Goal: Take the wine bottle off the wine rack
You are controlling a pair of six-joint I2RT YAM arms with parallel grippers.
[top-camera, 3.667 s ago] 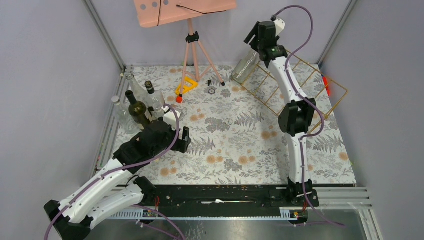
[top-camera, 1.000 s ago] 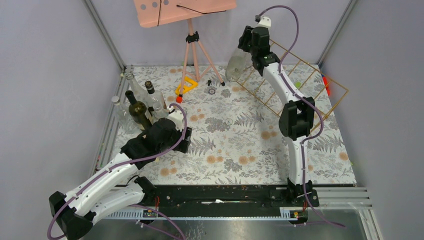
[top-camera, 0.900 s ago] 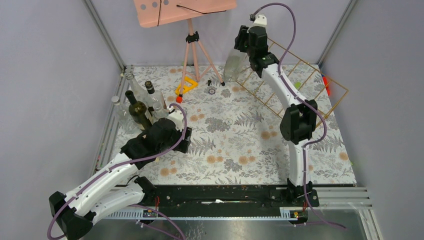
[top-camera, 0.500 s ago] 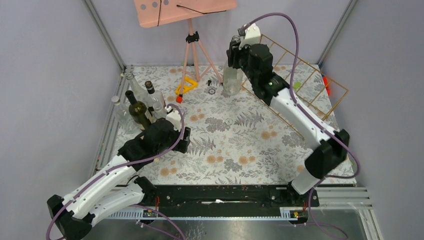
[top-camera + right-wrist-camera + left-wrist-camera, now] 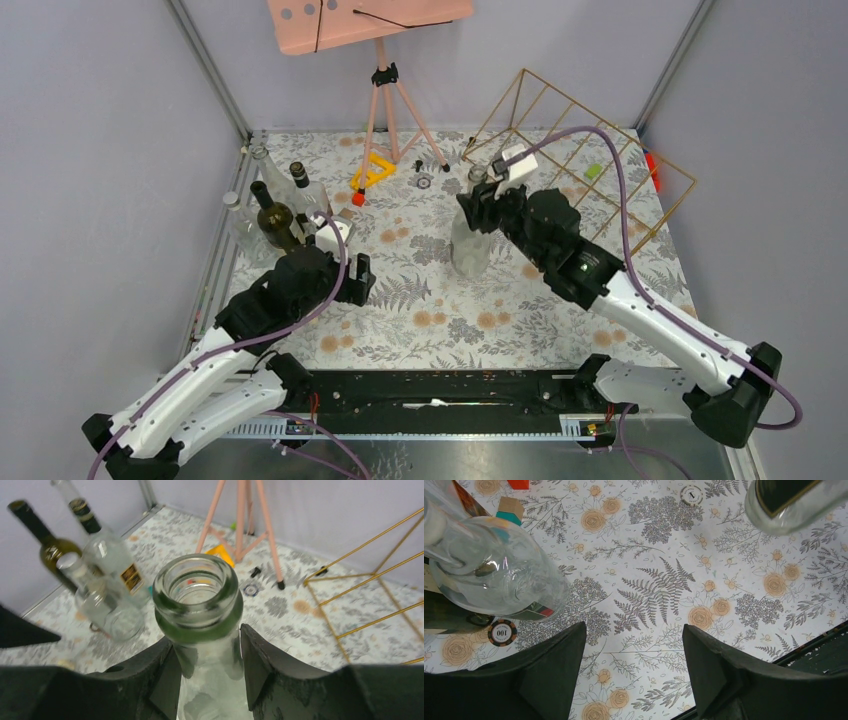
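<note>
While the spare bottles [image 5: 278, 215] stand grouped far left of the wine rack [image 5: 600, 150], the left gripper [image 5: 634, 650] hovers beside them over the floral mat [image 5: 420, 300], fingers apart and empty, likely parked out of the way. Nearer the rack, yet fully outside its gold wires, the wine bottle [image 5: 468, 240] stands upright. The right gripper [image 5: 205, 645] is clamped on its neck beneath the lip, so it cannot slip through. Whether its base touches the mat is unclear.
</note>
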